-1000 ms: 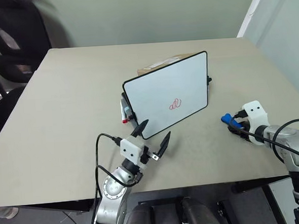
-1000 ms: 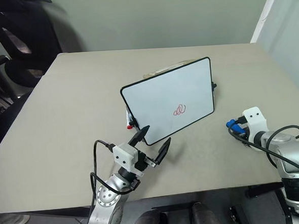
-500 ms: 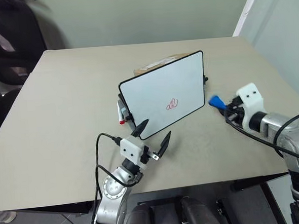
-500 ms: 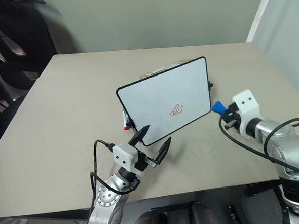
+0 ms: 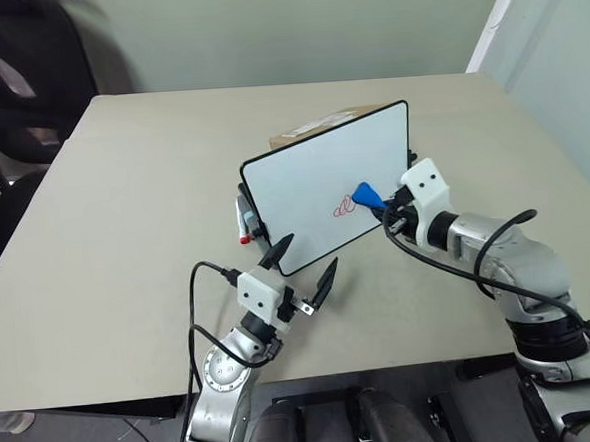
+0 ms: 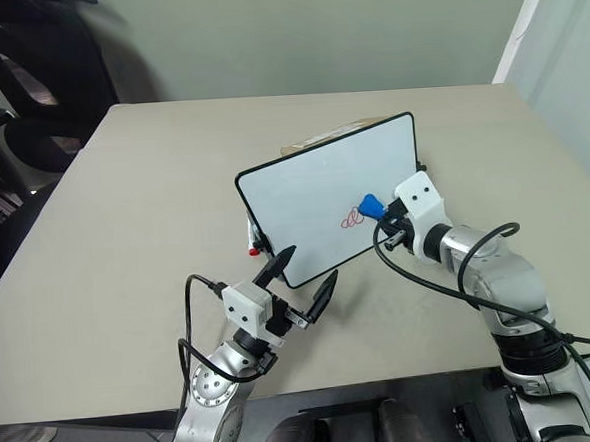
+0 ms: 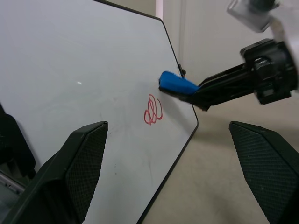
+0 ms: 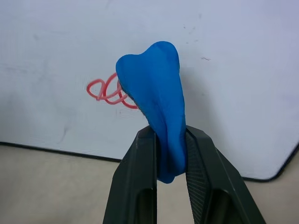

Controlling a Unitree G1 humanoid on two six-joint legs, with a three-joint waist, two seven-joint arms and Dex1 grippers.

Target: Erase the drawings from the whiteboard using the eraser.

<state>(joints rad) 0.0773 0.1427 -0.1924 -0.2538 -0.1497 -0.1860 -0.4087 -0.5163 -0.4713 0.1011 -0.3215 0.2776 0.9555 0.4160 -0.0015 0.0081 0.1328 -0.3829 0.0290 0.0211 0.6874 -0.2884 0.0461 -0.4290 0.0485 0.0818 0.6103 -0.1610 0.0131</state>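
The whiteboard (image 5: 313, 180) stands tilted in the middle of the table, with the red scribbled drawings (image 5: 343, 207) on its lower right part. My right gripper (image 5: 378, 200) is shut on the blue eraser (image 5: 365, 193), squeezed between its black fingers (image 8: 140, 177). The eraser's tip (image 8: 152, 79) sits just right of the drawings (image 8: 110, 91), very close to the board. I cannot tell if it touches. My left gripper (image 5: 305, 258) stands open and holds nothing, just in front of the board's lower edge. Its wrist view shows the drawings (image 7: 153, 110) and the eraser (image 7: 176, 84).
A red-capped marker (image 5: 243, 224) lies behind the board's left edge. A brown cardboard piece (image 5: 309, 128) sits behind the board. A black office chair (image 5: 16, 88) stands past the table's far left corner. Bare tabletop (image 5: 124, 211) spreads to the left and right.
My right arm has swung left and up from the table's right side, carrying the blue eraser to the board's face beside the scribble. The left arm has not moved.
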